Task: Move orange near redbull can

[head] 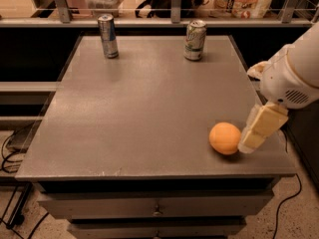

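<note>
The orange (225,138) sits on the grey table (144,108) near its front right corner. The redbull can (108,36), slim and silver-and-blue, stands upright at the back left of the table, far from the orange. My gripper (252,137) hangs from the white arm (291,73) at the right edge. Its cream tip is still well above the table, higher than the orange and not yet touching it.
A wider pale green-and-white can (195,40) stands upright at the back of the table, right of centre. A railing (174,9) with boxes and bags runs behind the table. Drawers (157,208) sit below the front edge, and cables lie on the floor on both sides.
</note>
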Motion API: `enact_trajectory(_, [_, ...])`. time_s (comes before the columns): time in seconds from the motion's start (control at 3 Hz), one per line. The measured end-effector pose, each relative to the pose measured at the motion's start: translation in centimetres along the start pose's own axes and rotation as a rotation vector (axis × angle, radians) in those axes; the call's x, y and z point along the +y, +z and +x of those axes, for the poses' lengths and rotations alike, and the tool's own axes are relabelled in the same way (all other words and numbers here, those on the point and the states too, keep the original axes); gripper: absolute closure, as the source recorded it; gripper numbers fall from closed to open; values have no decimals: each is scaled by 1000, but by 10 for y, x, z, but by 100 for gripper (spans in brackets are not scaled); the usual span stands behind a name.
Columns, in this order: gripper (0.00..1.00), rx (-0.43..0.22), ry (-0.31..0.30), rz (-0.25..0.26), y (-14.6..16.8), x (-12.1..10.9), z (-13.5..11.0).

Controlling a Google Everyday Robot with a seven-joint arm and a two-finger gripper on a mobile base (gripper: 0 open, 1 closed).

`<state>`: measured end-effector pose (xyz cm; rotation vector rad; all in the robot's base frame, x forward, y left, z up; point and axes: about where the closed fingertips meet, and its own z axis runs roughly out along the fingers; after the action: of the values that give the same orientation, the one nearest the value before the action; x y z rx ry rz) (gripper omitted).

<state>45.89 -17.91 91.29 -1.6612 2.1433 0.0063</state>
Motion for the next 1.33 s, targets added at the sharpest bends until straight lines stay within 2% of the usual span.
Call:
enact_trajectory(0.33, [0, 10, 19, -24, 24, 5, 2])
enact_trajectory(0.67, [9, 42, 54, -56, 43, 10, 8])
enact_trajectory(1.0, [25, 51, 78, -78, 52, 13, 9])
enact_trajectory(1.33, [48, 45, 75, -105, 59, 18, 3])
